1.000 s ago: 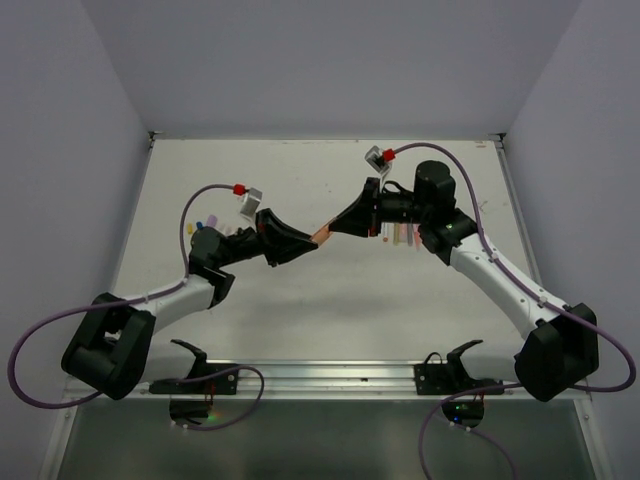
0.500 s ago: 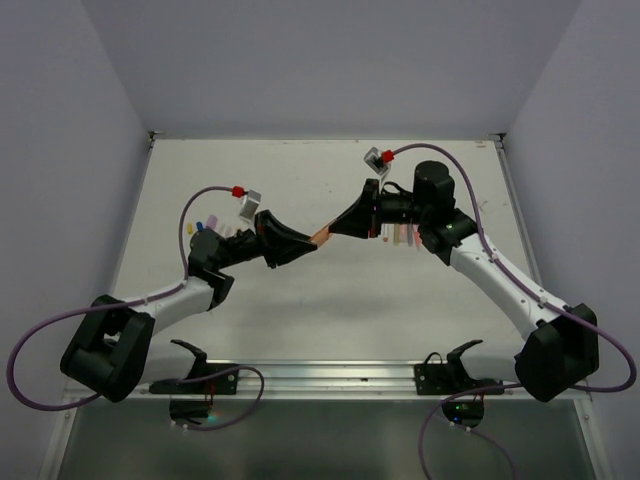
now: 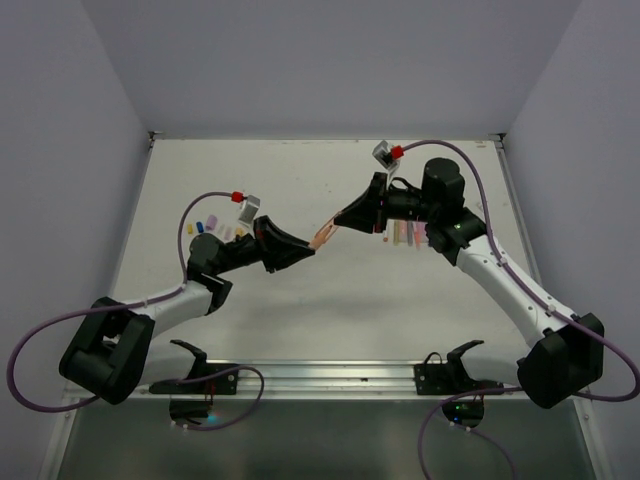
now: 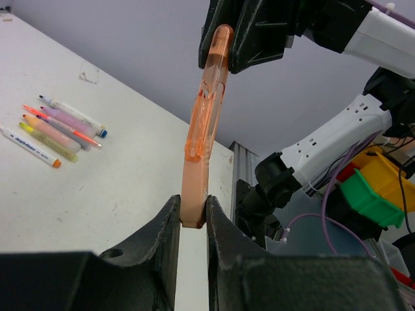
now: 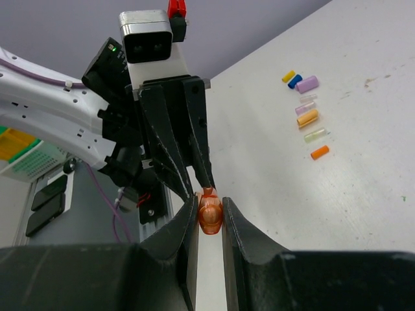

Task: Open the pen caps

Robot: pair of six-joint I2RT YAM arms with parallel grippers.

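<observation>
Two robot arms hold one slim pale-orange plastic pen [image 4: 195, 181] between them, lifted clear of the flat white desk [image 3: 330, 310]. The left hand [image 4: 192, 206] is clenched on the pen's butt end, its black fingers [image 4: 170, 227] pressed to either side of the barrel. The right hand [image 5: 209, 202] grasps the opposite end, pinching the see-through orange plastic cap [image 5: 209, 214]. In the left wrist view, the cap sits on the barrel with no gap showing at the join. From overhead, the pen runs on a slant from the left hand to the right hand.

Beside the left arm, a cluster of loose stubby plastic caps [image 5: 307, 118] lies on the desk. They are yellow, blue, lilac, a clear pinkish one, orange, pale green and a smaller orange.

By the right arm, well apart from those caps, a row of slim plastic pens [image 4: 61, 126] lies side by side. White, lilac, yellow and thin orange barrels are among them, two of the white ones ending in blue and orange tips.
</observation>
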